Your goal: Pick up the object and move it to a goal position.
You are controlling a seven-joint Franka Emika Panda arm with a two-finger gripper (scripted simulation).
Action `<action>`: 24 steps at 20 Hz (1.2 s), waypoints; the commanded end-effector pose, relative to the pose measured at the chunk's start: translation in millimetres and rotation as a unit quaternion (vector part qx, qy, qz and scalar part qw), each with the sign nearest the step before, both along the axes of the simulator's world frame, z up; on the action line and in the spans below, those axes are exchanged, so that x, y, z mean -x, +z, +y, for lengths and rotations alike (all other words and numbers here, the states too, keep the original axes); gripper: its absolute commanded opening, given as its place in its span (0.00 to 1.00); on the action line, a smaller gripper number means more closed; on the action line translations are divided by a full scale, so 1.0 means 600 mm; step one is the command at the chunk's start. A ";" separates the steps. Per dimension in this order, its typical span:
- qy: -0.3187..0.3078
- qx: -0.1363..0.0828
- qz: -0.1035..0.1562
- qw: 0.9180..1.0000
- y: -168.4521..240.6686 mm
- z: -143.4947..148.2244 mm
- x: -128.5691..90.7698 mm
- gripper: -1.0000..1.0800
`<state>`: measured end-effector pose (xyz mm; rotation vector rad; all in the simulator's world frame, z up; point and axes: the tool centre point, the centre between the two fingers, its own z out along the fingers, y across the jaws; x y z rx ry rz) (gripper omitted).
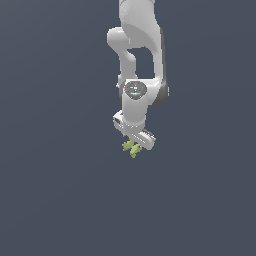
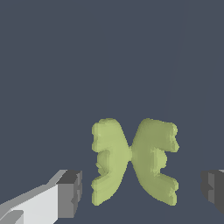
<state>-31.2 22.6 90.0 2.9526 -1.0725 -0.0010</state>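
The object [image 2: 133, 159] is a small yellow-green thing with jagged lobes, shaped like two wings joined at a narrow waist. In the wrist view it lies on the dark floor between my two fingertips, with a gap on each side. One dark pad [image 2: 70, 194] and the other pad [image 2: 213, 190] stand apart from it. In the exterior view the object [image 1: 131, 147] shows just below the white gripper [image 1: 134, 142], partly hidden by the hand. The gripper is open and empty.
The white arm [image 1: 137, 60] comes down from the top of the exterior view. The floor [image 1: 60, 190] is a plain dark grey-blue surface all around. No other objects or goal marker show.
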 end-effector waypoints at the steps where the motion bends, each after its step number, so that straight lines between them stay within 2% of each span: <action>1: 0.000 0.000 0.000 1.000 0.000 0.000 0.000 0.96; 19: -0.003 0.000 0.000 1.000 -0.084 0.000 0.001 0.96; 20: -0.003 0.000 0.000 1.000 -0.084 0.000 0.001 0.00; 24: -0.003 0.000 0.000 1.000 -0.084 0.000 0.001 0.00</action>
